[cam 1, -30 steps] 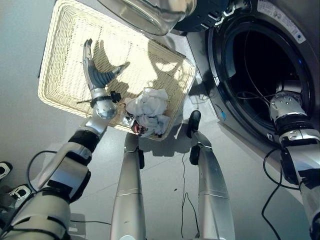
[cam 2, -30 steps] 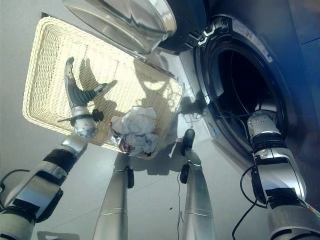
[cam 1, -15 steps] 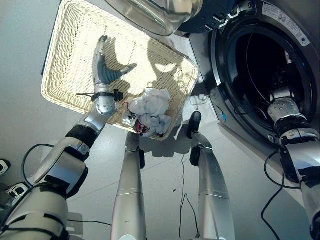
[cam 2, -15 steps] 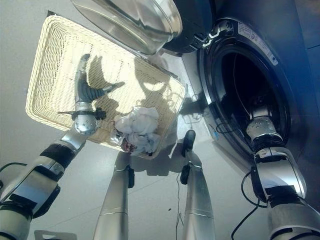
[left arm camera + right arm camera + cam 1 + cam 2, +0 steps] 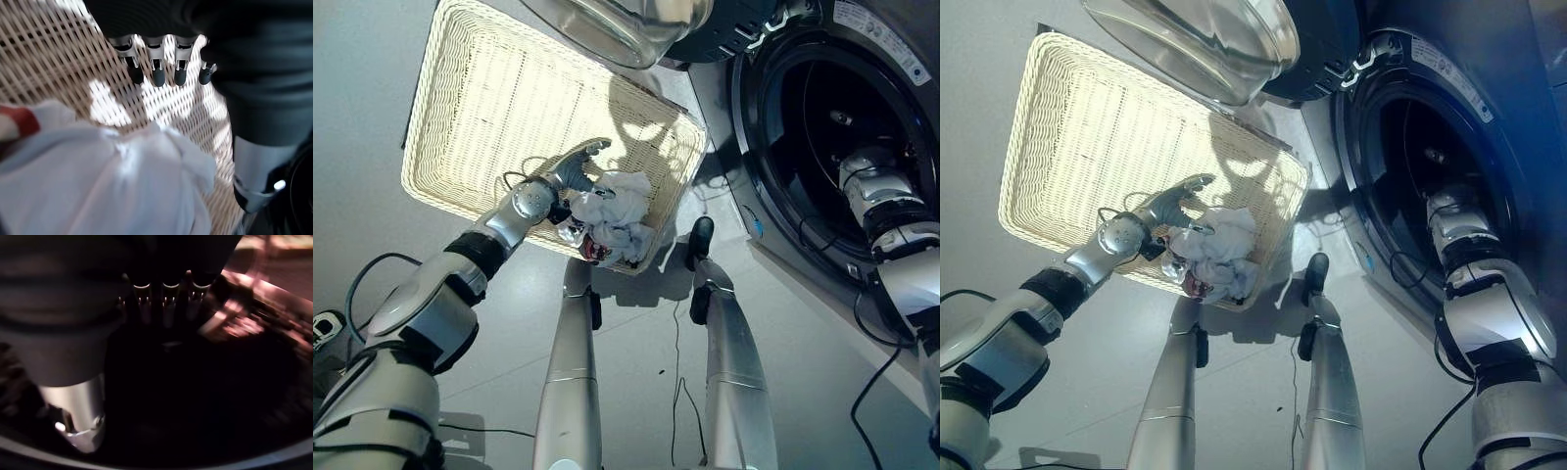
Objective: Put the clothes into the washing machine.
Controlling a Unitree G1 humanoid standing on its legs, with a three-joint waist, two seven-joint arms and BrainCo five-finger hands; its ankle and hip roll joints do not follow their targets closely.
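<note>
A bundle of white clothes with a red patch lies in the near right corner of a cream wicker basket on the floor. My left hand hovers at the bundle's left edge, open, with its fingers straight over the weave just past the cloth. To the right stands the washing machine, its round drum opening dark. My right arm reaches into that opening. My right hand is inside the drum, fingers relaxed and holding nothing.
The washer's glass door hangs open above the basket's far right edge. Grey floor lies left of the basket and in front of it.
My left hand has swung from the basket's middle down and right to the clothes. My right arm has gone a little deeper into the drum.
</note>
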